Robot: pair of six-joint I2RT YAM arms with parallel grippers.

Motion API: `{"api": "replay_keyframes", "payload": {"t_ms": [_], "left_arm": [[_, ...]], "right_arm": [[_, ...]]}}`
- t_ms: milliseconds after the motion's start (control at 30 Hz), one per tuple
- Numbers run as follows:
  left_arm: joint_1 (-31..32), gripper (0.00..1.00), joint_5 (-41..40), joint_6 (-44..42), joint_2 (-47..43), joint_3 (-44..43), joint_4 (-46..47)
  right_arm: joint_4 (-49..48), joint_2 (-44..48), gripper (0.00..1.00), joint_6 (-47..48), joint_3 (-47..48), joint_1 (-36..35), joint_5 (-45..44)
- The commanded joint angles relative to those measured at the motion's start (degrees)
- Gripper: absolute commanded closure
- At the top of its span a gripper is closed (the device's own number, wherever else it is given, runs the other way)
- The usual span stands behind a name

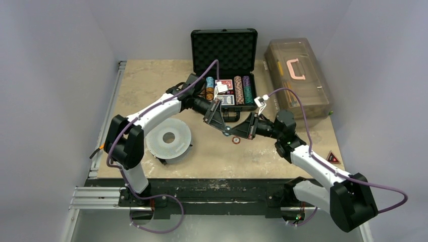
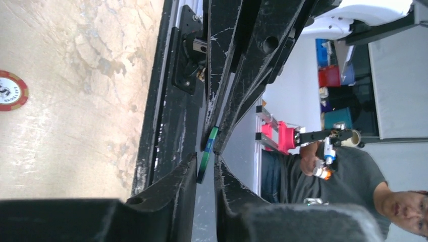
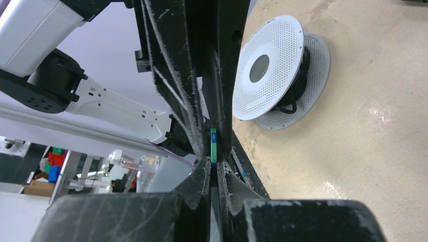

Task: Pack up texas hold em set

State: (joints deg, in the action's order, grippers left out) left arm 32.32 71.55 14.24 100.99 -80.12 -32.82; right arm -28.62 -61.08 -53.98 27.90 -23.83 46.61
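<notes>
Both wrist views show what overhead hides — left end effector (image 2: 206, 160) letting go and right end effector (image 3: 213, 160) pinching one green chip (image 3: 213, 146).

Looks like a robotics lab. Worn counter (image 1: 151, 80) boxed in by plain grey walls (image 1: 55, 75), aluminium rail (image 1: 101, 194) along the near edge. Past it, shelves of coloured bins (image 2: 335, 75), plus a seated person (image 2: 353, 176) holding some device.

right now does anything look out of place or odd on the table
Yes. One red-and-white chip lies loose on the table, in front of the open briefcase rather than in its rows. Odder: the right gripper is pinching a green chip edge-on above the table.
</notes>
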Motion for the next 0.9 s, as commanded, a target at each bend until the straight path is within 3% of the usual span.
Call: {"api": "replay_keyframes", "payload": {"t_ms": [0,67,133,200,300,400,467,700,867], "left_arm": [[0.28,0.73,-0.69,-3.26,-4.58,-0.57,-0.87],[-0.47,0.55,-6.26,-4.15,-7.78,-0.58,-2.35],[-3.02,0.18,-14.11,-2.03,-11.95,1.38,0.11],[-5.8,0.07,-26.13,0.79,-16.43,4.21,2.64],[-8.91,0.06,-41.58,3.75,-23.22,8.57,6.36],[-8.97,0.06,-52.85,1.0,-28.76,10.58,5.88],[-8.77,0.07,-58.96,-0.37,-32.2,11.92,6.14],[-8.68,0.07,-70.83,-0.62,-45.36,20.02,14.39],[-8.59,0.08,-79.98,-0.6,-52.84,24.69,18.0]], "right_arm": [[3.47,1.39,1.0,3.27,2.3,0.11,-2.34],[10.92,3.25,1.0,6.96,3.87,0.1,-7.06],[21.32,5.33,1.0,11.18,6.92,0.11,-16.89],[30.19,5.95,1.0,13.37,10.1,0.14,-25.85],[37.63,3.45,1.0,13.59,15.52,0.02,-36.22],[41.17,-2.88,1.0,16.39,21.94,-0.17,-37.05],[41.44,-7.9,1.0,24.35,26.33,-1.28,-36.0],[36.68,-28.12,1.0,52.15,40.58,-12.17,-45.14],[32.61,-39.15,1.0,67.14,48.53,-13.78,-36.05]]}}
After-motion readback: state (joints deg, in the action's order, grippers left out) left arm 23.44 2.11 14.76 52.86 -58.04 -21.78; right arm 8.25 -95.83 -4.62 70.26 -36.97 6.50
